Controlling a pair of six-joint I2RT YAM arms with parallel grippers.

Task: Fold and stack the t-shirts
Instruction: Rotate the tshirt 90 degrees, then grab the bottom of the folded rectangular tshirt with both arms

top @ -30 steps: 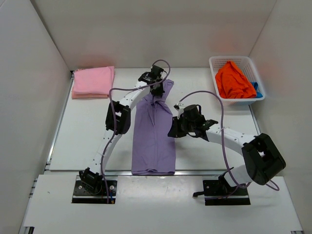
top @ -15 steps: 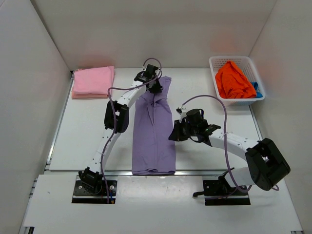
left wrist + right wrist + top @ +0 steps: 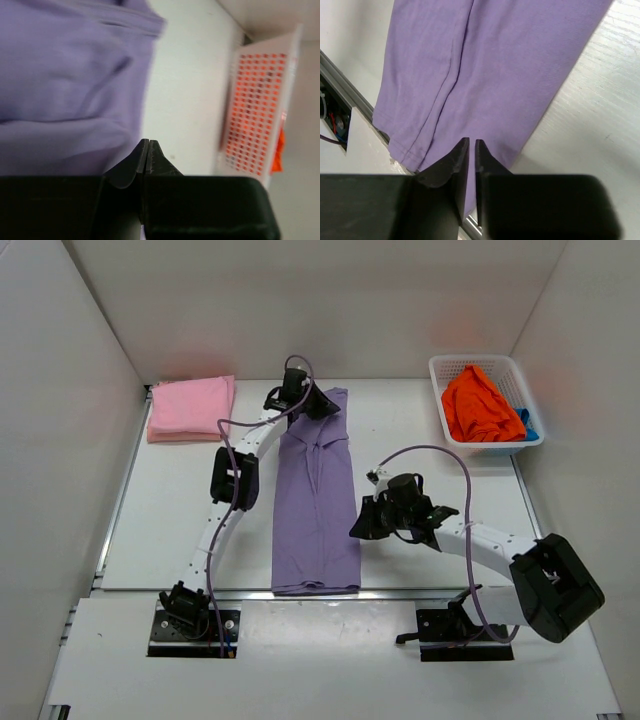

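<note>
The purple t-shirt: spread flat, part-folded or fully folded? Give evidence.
Part-folded: the purple t-shirt lies as a long narrow strip, sides turned in along lengthwise creases, not yet a compact square like the pink t-shirt.

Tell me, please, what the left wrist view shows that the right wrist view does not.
Only the left wrist view shows the white lattice basket, with the orange shirt showing through it, beyond the shut left tool. Only the right wrist view shows the right tool, the hem of the purple shirt, and the grey rail at the near edge. Both show the purple shirt lying on the white table.
</note>
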